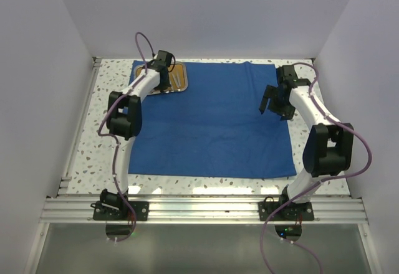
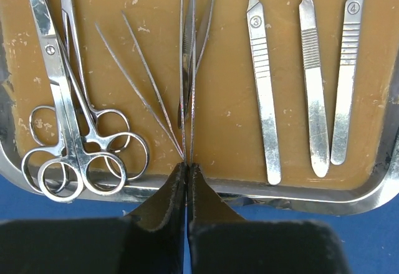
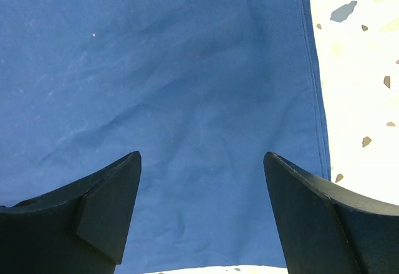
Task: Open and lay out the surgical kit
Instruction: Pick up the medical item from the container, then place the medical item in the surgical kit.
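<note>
- White walls close in a speckled worktop [image 1: 81, 155], and a royal-blue cloth wrap [image 1: 212, 124] lies spread flat over most of it.
- Left end effector [image 2: 187, 173]: its fingers are pressed together at the near rim of the steel tray [image 2: 299, 200]. They meet the joined ends of the tweezers [image 2: 190, 87], but I cannot tell whether they pinch them.
- Other instruments lie on the tray's orange-brown base. Ring-handled forceps [image 2: 75, 155] are at the left of the wrist view, and three scalpel handles [image 2: 312, 87] lie side by side at the right.
- The tray sits on the cloth's far left corner.
- Right end effector [image 3: 202, 168]: its fingers are wide apart and hold nothing. It is over the cloth near the right hem, with bare worktop just beyond.
</note>
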Tool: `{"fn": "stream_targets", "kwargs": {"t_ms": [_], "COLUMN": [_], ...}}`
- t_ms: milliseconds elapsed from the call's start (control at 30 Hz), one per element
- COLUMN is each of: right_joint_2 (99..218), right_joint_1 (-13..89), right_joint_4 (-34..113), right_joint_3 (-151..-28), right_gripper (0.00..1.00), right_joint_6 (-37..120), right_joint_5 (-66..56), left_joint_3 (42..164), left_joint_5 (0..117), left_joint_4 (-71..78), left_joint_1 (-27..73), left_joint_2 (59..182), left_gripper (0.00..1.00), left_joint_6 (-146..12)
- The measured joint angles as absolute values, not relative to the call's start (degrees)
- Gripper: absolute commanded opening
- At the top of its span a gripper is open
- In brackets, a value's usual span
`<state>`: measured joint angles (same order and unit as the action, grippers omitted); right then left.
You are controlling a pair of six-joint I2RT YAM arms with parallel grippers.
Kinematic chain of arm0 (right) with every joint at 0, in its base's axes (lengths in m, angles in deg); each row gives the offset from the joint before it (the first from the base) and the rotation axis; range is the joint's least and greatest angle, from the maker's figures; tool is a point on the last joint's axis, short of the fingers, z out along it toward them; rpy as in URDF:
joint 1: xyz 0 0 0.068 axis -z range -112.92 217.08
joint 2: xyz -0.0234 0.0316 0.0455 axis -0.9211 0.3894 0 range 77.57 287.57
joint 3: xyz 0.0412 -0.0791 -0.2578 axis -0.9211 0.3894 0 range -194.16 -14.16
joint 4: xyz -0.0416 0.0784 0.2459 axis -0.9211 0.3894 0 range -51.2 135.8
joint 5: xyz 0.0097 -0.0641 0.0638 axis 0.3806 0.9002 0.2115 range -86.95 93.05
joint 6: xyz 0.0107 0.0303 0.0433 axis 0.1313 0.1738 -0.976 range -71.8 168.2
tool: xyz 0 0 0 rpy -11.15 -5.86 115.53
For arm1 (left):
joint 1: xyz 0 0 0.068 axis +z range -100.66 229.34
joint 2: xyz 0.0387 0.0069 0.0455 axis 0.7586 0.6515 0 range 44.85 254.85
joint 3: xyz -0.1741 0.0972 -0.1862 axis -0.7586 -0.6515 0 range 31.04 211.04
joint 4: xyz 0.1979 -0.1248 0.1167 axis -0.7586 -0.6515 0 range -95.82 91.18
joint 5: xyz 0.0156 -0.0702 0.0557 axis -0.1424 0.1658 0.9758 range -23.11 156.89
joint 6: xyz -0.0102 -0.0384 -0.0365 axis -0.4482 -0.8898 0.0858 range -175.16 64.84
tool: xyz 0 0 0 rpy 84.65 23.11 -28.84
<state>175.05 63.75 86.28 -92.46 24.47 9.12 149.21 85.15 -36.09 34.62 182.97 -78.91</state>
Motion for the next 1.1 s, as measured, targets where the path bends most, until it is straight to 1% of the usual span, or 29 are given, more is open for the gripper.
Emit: {"fn": "stream_targets", "kwargs": {"t_ms": [367, 667, 733, 900, 1000, 1100], "right_joint_2": [177.65, 177.8, 177.69, 175.9, 173.67, 171.18], "right_joint_1": [63.62, 63.16, 63.05, 63.01, 63.01, 63.01], "right_joint_4": [87.77, 87.99, 88.01, 87.68, 87.75, 87.79], "right_joint_3": [-93.91, -94.82, -94.82, -93.62, -92.35, -91.87], "right_gripper": [0.82, 0.82, 0.82, 0.82, 0.82, 0.82], "right_joint_6": [24.45, 24.34, 24.23, 23.84, 23.49, 22.9], "right_joint_5": [9.36, 8.99, 8.83, 8.46, 8.55, 8.55], "left_joint_3": [149.21, 148.01, 145.13, 131.99, 126.18, 122.57], "left_joint_5": [84.58, 82.09, 81.78, 80.78, 79.81, 78.46], "left_joint_4": [-36.55, -37.56, -37.56, -37.3, -37.69, -37.34], "left_joint_1": [34.73, 34.69, 34.56, 32.96, 29.18, 22.95], "left_joint_2": [182.01, 174.04, 170.76, 161.1, 157.1, 154.8], "left_gripper": [0.0, 0.0, 0.0, 0.0, 0.0, 0.0], "left_joint_6": [-78.54, -78.17, -78.06, -77.9, -78.65, -80.61]}}
